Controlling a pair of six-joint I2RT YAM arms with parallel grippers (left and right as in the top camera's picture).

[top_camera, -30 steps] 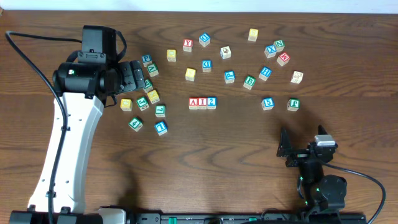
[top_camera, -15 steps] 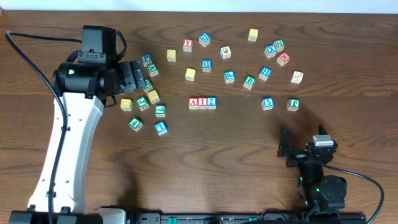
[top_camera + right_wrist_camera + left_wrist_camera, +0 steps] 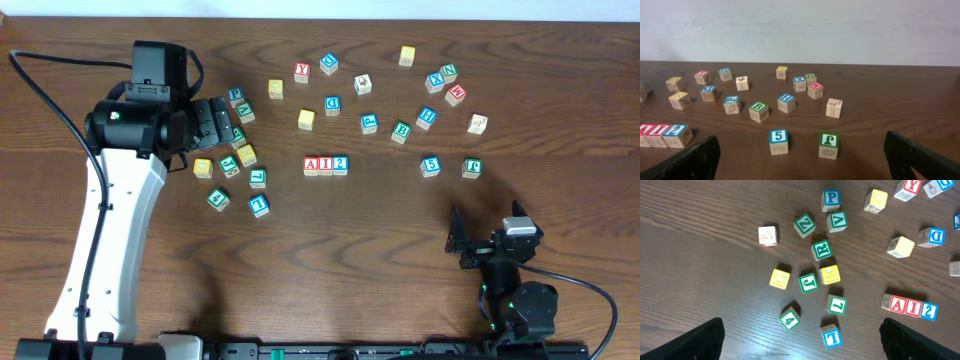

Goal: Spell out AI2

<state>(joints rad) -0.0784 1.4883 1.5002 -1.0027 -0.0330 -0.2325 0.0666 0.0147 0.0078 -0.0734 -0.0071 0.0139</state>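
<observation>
AI2 row [image 3: 325, 166] looks done; left pincer [image 3: 225, 122] and right pincer [image 3: 488, 232] wide, empty.
Risk: the left pincer, swinging away, could knock loose cubes [image 3: 246, 155] into the row.

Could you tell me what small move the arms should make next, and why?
Probably none on the cubes: the A, I and 2 already sit side by side in a row. The left tool and right tool are open and empty, so I would only lift the left tool clear.

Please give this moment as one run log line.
word: cube A, cube I, cube 2 side by side, reads AI2 | left hand: open, empty | right hand: open, empty
</observation>
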